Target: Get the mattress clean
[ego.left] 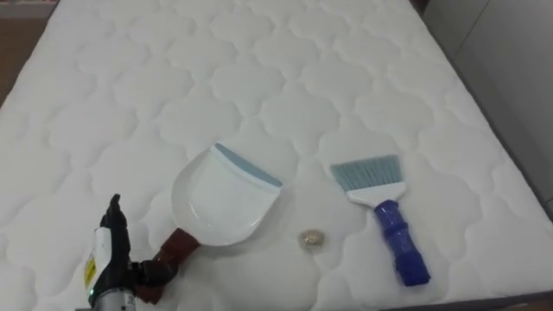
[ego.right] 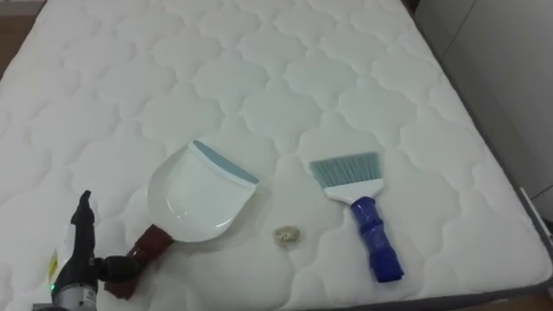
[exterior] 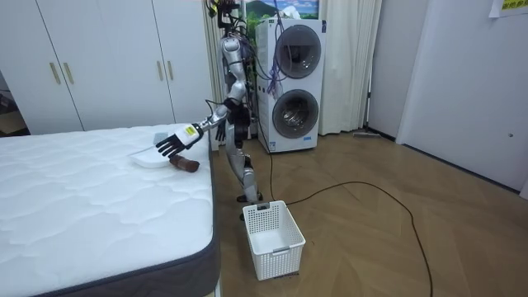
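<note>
Nearest, at the lower left of the eye views, the left hand [ego.left: 111, 259] reaches in over the bed [ego.left: 259, 78]. Its dark fingers are spread and only loosely bent, as the room view shows best, and they grip nothing. They end at the brown handle [ego.left: 177, 248] of a white dustpan [ego.left: 220, 203], but I cannot tell whether they touch it. The dustpan lies flat on the quilted white mattress, its grey-blue lip turned away from the robot. Just right of it, near the bed's front edge, sits a small pale crumpled scrap [ego.left: 311, 239]. Farther right lies a brush [ego.left: 384, 212], its blue handle toward the robot and its grey bristles pointing away. In the room view the robot stands at the side of the bed, leaning slightly toward it. On the wooden floor [exterior: 371, 231] beside its feet stands a white basket [exterior: 272, 239]. Behind it are two stacked washing machines [exterior: 293, 87], white wardrobes [exterior: 107, 58] and a pale curtain [exterior: 351, 58].
</note>
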